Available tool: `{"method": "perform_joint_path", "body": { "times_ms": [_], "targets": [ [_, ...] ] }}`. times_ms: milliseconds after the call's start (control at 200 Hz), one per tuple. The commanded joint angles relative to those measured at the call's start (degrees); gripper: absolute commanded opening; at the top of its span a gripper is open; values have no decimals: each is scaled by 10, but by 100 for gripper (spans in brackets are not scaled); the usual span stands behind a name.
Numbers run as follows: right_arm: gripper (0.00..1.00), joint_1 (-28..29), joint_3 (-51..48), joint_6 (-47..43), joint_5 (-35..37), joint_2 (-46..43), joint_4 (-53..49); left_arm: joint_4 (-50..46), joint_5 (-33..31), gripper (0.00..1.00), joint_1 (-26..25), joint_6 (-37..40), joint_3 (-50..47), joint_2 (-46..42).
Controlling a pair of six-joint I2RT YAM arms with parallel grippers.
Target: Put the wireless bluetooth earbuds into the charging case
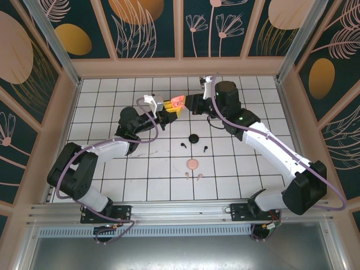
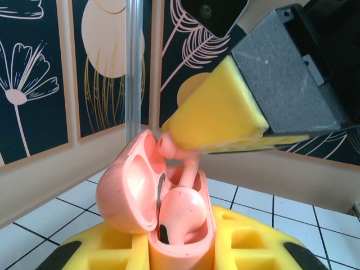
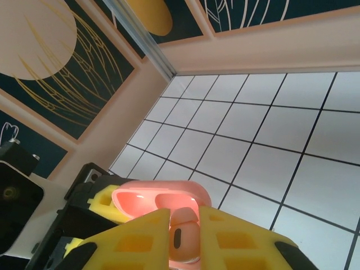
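Observation:
My left gripper (image 1: 169,110) is shut on an open pale pink charging case (image 1: 178,102), held up above the table. In the left wrist view the case (image 2: 183,250) stands between the yellow pads (image 2: 101,247) with its lid (image 2: 126,191) swung left. One pink earbud (image 2: 181,216) sits in it. A second pink earbud (image 2: 190,163) has its stem pointing down into the other slot, pinched by my right gripper (image 1: 190,104). That earbud (image 3: 183,222) shows between the right gripper's yellow fingers (image 3: 135,242), over the case (image 3: 160,197).
On the tiles lie a round black case (image 1: 194,138), two black earbuds (image 1: 183,144) (image 1: 205,148), a round pink case (image 1: 193,164) and two pink earbuds (image 1: 187,175) (image 1: 199,178). Patterned walls (image 1: 180,34) enclose the white tiled table (image 1: 247,169).

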Motion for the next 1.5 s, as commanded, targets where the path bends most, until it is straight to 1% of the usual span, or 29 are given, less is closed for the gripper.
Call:
{"method": "perform_joint_path", "body": {
  "times_ms": [0,170,320,541,686,936,1491],
  "targets": [
    [16,1,33,-21,15,-11,-10,7,3,0,-4,-1,16,9],
    [16,2,51,-37,28,-14,-30,2,0,0,-4,4,17,9],
    [16,1,70,-72,48,-13,-63,-31,-3,0,-4,26,22,8],
    [15,8,91,-138,83,-16,-104,-109,-8,0,-4,78,38,2],
    [14,18,94,-178,107,-21,-122,-172,-13,0,-4,125,52,-6],
    [13,36,84,-211,137,-20,-133,-258,-18,0,-4,192,76,-21],
    [13,63,51,-246,197,-9,-132,-287,6,0,-4,215,90,-44]
  ]
}}
